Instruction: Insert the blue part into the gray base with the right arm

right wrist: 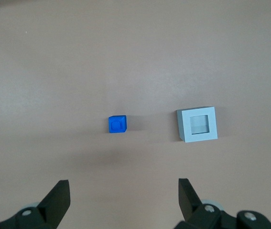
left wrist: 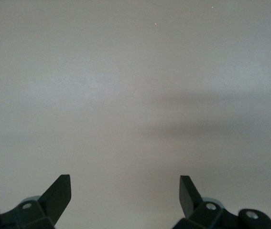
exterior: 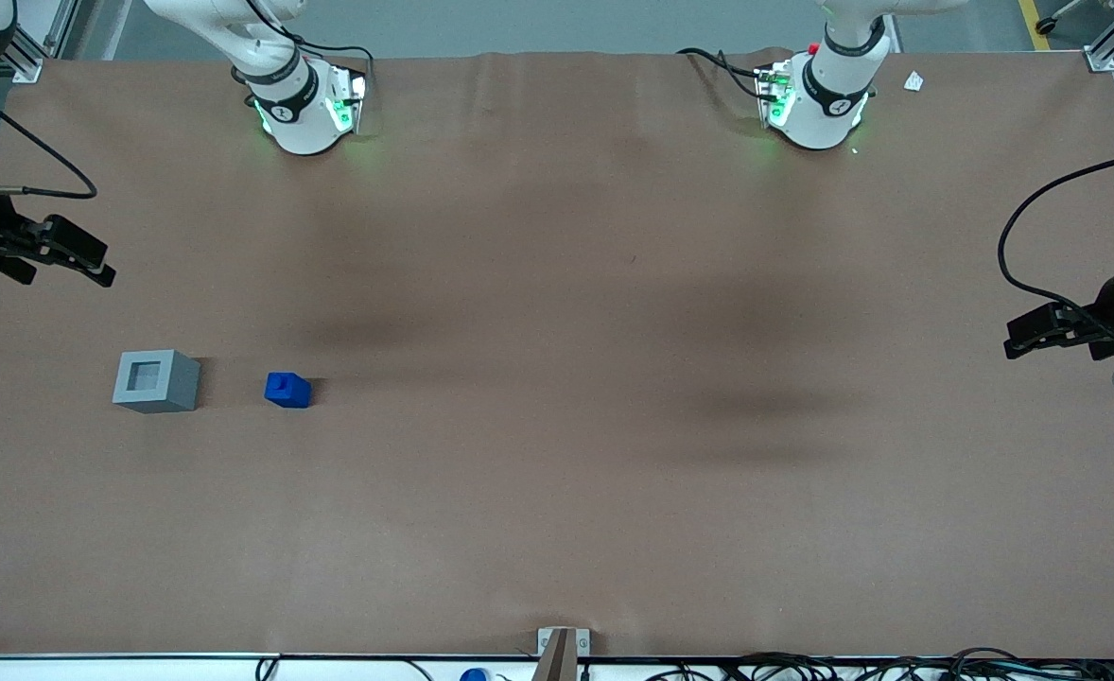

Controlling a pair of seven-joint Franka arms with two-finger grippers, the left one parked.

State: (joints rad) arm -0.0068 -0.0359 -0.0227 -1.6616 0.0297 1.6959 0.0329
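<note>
Blue part [exterior: 287, 389] seen loose on bench [exterior: 557, 473] beside gray base [exterior: 156, 380], hole upward for insertion; claw [right wrist: 123, 200] held high, spread wide, empty.

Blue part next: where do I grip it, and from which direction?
Come straight down on the blue part. It sits upright, stud on top, apart from the gray base. Close the open gripper on two flat side faces, below the stud.

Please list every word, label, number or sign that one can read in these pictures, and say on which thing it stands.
None can be read.
Blue part: no text.
Gray base: no text.
Gripper, open, above the table, farther from the camera than the base: no label shows.
</note>
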